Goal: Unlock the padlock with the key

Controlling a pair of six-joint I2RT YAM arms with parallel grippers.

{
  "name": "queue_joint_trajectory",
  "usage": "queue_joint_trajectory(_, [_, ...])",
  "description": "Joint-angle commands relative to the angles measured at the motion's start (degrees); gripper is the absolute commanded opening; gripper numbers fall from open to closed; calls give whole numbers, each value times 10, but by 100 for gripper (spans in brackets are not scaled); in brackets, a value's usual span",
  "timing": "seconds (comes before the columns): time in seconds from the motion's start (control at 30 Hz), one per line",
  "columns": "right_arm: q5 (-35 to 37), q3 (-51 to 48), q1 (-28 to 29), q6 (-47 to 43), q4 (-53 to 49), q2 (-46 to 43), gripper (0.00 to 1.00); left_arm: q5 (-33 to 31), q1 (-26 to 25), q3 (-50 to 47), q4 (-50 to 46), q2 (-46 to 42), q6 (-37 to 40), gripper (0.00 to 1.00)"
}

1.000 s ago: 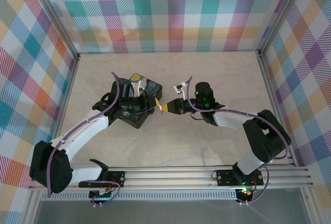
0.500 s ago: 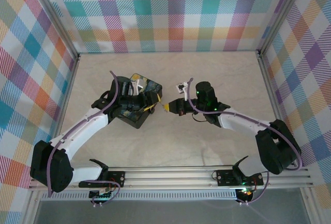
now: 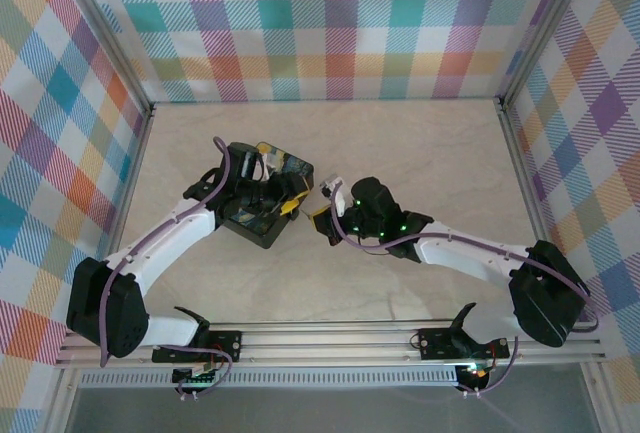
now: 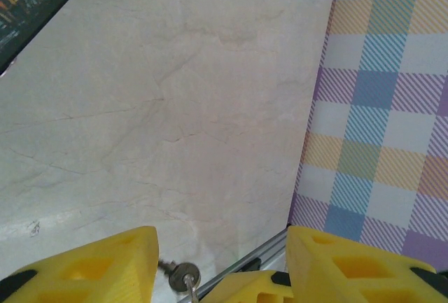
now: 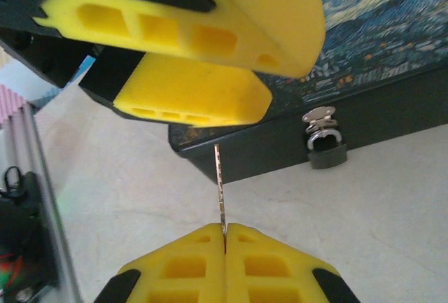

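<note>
Pinching the key [image 5: 220, 177] between clenched pads, the right gripper [image 5: 225, 231] leaves the thin blade sticking straight out toward 12 o'clock. That grip likely serves to turn the key into a stiff pointer that can be aimed.

The padlock [image 5: 326, 152] hangs by its silvery shackle from a small hasp on the dark front wall of the box [image 5: 381, 26]. It sits at about 3 o'clock from the key's tip and apart from it. Its body dangles just above the table [image 5: 364, 226], and I cannot tell which way the keyhole faces.

The left gripper [image 4: 222, 250] has its jaws spread and released, grasping nothing. In the right wrist view its yellow fingers hover at 12 o'clock, just above the blade and beside the box's corner. It seems placed there to steady the padlock or the box while the key goes in.

From above, the right gripper lies at about 4 o'clock of the box, close to its wall. The blade points at bare wall, so it must shift toward 3 o'clock to meet the lock.
</note>
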Motion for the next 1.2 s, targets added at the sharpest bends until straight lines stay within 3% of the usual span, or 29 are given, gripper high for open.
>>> queue_joint_trajectory(0.0, [73, -2, 16, -44, 61, -10, 0, -7, 9, -2, -29, -19, -19, 49])
queue_joint_trajectory(0.2, [107, 9, 24, -64, 96, 9, 0, -37, 11, 5, -74, -27, -34, 47])
queue_joint_trajectory(0.67, [159, 33, 55, -131, 116, 60, 0, -42, 13, 2, -42, 5, -68, 43])
queue_joint_trajectory(1.17, [223, 33, 83, -168, 150, 86, 0, -61, 17, -9, -54, -3, -59, 14])
